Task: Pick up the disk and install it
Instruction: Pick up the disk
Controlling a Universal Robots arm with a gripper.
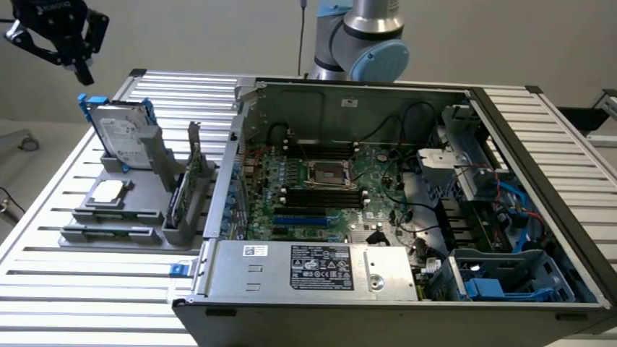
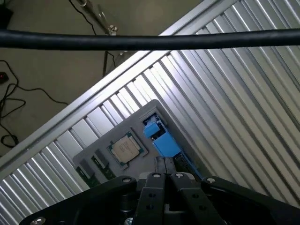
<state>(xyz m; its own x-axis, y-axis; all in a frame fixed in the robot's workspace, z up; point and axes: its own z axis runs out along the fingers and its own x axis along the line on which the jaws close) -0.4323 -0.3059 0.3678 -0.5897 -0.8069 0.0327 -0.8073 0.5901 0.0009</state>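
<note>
The disk (image 1: 123,134) stands on edge in a grey holder (image 1: 115,228) at the exterior view's left, a silver drive with a white label in a blue carrier. My black gripper (image 1: 82,71) hangs in the air above and slightly to the left of it, apart from it. In the wrist view the fingers (image 2: 165,174) are pressed together with nothing between them, and the blue top edge of the disk (image 2: 161,140) lies just beyond them, a short way below.
A square silver processor chip (image 1: 108,190) (image 2: 125,149) lies on the same holder, with upright cards (image 1: 188,181) beside it. The open computer case (image 1: 540,166) fills the slatted aluminium table's right, with a grey power supply (image 1: 308,267) and blue drive bay (image 1: 511,278) in front. A black cable (image 2: 150,41) crosses the wrist view.
</note>
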